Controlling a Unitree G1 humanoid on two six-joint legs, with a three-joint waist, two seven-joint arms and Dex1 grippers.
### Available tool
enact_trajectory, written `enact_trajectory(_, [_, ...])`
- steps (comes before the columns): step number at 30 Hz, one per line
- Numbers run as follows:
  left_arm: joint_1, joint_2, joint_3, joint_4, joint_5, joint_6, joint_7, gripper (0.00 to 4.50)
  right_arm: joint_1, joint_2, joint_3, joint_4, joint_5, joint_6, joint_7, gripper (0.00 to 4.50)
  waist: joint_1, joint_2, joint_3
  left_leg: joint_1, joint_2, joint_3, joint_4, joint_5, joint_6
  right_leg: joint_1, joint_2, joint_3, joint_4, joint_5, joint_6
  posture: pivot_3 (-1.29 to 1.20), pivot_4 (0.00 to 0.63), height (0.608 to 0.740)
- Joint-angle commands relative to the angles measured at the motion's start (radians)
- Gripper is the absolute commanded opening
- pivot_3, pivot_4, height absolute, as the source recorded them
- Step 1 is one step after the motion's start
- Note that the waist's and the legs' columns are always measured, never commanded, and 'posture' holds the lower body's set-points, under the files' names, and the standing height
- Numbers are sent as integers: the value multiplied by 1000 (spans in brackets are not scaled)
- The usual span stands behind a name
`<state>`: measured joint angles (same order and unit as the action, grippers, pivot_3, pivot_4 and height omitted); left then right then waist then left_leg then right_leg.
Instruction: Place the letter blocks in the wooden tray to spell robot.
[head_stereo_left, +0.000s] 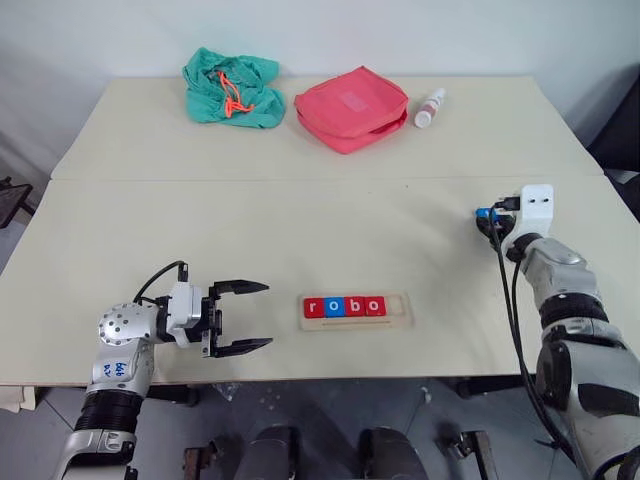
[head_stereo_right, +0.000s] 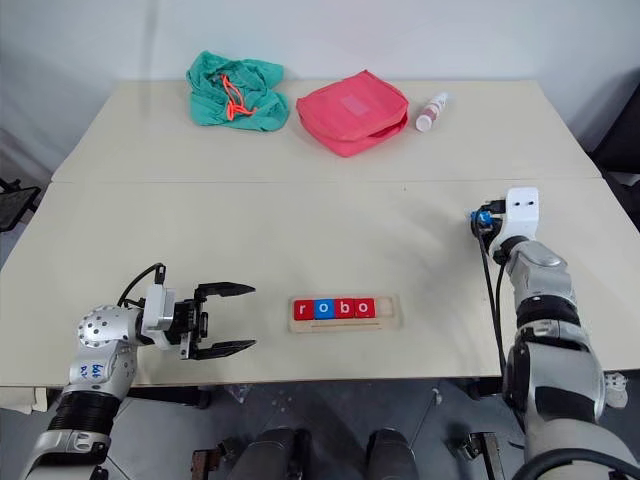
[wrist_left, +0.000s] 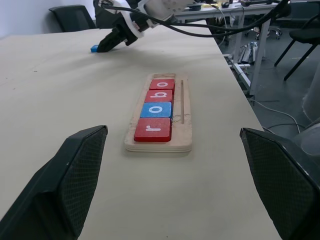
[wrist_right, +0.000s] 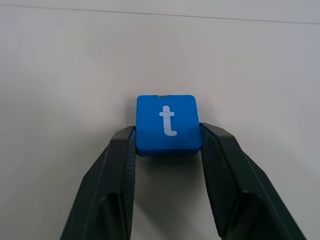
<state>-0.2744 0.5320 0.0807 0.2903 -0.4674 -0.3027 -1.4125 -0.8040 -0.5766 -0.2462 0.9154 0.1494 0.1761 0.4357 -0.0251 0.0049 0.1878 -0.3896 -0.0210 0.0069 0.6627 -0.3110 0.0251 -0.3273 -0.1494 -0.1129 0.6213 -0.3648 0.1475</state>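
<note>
Right end effector (wrist_right: 167, 145) apparently pinching blue t block (wrist_right: 167, 124) edges

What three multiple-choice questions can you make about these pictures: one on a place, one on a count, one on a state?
1. Where is the blue t block?
A. in the wooden tray
B. on the table, between the right gripper's fingers
C. on the pink pouch

2. How many letter blocks lie in the wooden tray?
A. three
B. four
C. five

3. How is the left gripper?
A. open, holding nothing
B. shut on a red block
C. shut on the tray

Key: 1 B, the right gripper has a finger at each side of the block, far from the tray. 2 B, the tiles r, o, b, o fill it, with one space free at the end. 3 A, its fingers stand wide apart beside the tray.
</note>
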Motion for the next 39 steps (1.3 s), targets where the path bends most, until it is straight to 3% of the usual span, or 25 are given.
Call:
enact_trajectory(1, [0,2,11,-8,-16,-7,-9,4500,166,15,-26,-362,76,162,6,1467,1,0,0,0,0,0,0,0,0,0,0,0,1,0,0,0,150,740])
enact_trajectory(7, [-25,8,8,32,-19,-7,-50,4500,490,61,-83,-1043,212,518,-94,1467,13,1,0,0,0,0,0,0,0,-1,0,0,1,0,0,0,150,740])
enact_trajectory(12, [-55,3,6,69,-15,-12,-77,4500,631,121,-134,-1391,303,738,-195,1467,24,1,0,1,0,2,0,0,0,-1,0,3,0,0,0,0,150,740])
enact_trajectory(20, [-89,-13,-3,106,-9,-19,-104,4500,829,226,-178,-1722,379,938,-305,1467,37,1,0,0,-1,1,0,0,0,-2,0,4,1,0,0,0,150,740])
enact_trajectory(29, [-93,-17,-10,108,-9,-22,-104,4500,907,272,-181,-1757,388,960,-332,1467,30,1,0,1,-1,3,-1,0,0,-2,0,5,1,0,0,0,150,740])
enact_trajectory(37, [-96,-19,-9,110,-8,-24,-102,4500,936,263,-197,-1743,390,926,-309,4179,27,1,0,1,-1,2,-1,0,0,-2,0,5,1,0,0,0,150,740])
enact_trajectory(38, [-96,-19,-9,111,-8,-24,-102,4500,946,250,-198,-1746,393,917,-292,4461,27,1,0,1,-1,2,-1,0,0,-2,0,5,1,0,0,0,150,740])
enact_trajectory(39, [-95,-19,-9,110,-8,-24,-102,4500,954,235,-197,-1747,396,910,-274,4461,27,1,0,1,-1,2,-1,0,0,-2,0,5,1,0,0,0,150,740])
